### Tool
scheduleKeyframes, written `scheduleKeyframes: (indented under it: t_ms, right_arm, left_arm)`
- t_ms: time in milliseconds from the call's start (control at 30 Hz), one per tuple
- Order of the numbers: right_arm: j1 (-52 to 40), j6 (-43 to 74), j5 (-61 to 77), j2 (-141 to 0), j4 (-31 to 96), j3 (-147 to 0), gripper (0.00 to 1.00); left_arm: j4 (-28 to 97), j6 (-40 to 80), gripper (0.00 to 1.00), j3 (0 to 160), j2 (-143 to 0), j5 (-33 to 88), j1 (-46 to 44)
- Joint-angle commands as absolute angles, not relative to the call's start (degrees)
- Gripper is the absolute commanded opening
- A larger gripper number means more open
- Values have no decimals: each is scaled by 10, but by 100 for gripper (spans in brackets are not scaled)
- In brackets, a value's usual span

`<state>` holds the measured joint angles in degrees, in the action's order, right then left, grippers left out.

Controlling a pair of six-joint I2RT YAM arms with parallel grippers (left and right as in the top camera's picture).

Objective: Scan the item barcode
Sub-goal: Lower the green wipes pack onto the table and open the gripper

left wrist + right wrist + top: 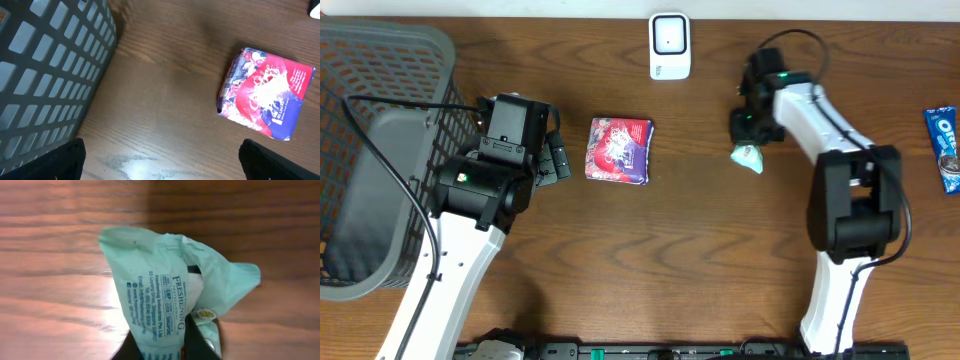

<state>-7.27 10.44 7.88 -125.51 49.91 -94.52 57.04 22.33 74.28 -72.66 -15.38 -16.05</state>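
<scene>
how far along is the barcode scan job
Early. Done: the right pincer is shut on the green packet, low at the table. In hand: that grip. Left: carrying it to the white scanner and showing its barcode; the red packet by the open left pincer and the blue cookie pack lie untouched.

basket (380,150) crowding the left hand's (558,160) outer side, red packet (619,150) lying ahead of it, bare tabletop (690,260) stretching across the near middle, scanner (670,45) standing at the far edge, green packet (748,157) lying rightward
</scene>
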Motion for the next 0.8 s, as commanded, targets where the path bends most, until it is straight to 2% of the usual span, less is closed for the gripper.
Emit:
scheduleKeyframes:
  t_ms: [0, 200, 267, 400, 533, 600, 667, 733, 767]
  right_arm:
    - [-40, 95, 374, -1290, 498, -940, 2]
    - [0, 84, 550, -1290, 486, -940, 6]
    - [6, 58, 649, -1290, 485, -937, 6]
    - [5, 60, 728, -1295, 460, -925, 5]
    - [8, 96, 739, -1320, 444, -913, 5]
    - [13, 109, 738, -1337, 441, -908, 8]
    - [19, 109, 730, -1354, 441, -905, 12]
    - [26, 109, 688, -1367, 442, -904, 24]
    - [30, 110, 645, -1367, 445, -904, 27]
  left_arm:
    - [572, 226, 98, 741, -729, -161, -158]
    - [572, 226, 98, 741, -729, -161, -158]
    - [572, 226, 98, 741, -729, -161, -158]
    - [573, 226, 98, 741, -729, -161, -158]
    - [573, 226, 98, 741, -729, -161, -158]
    - [572, 226, 98, 741, -729, -161, -158]
    - [572, 226, 98, 741, -729, -161, -158]
    - [572, 226, 98, 741, -729, -161, -158]
    - [572, 226, 98, 741, -729, -161, -158]
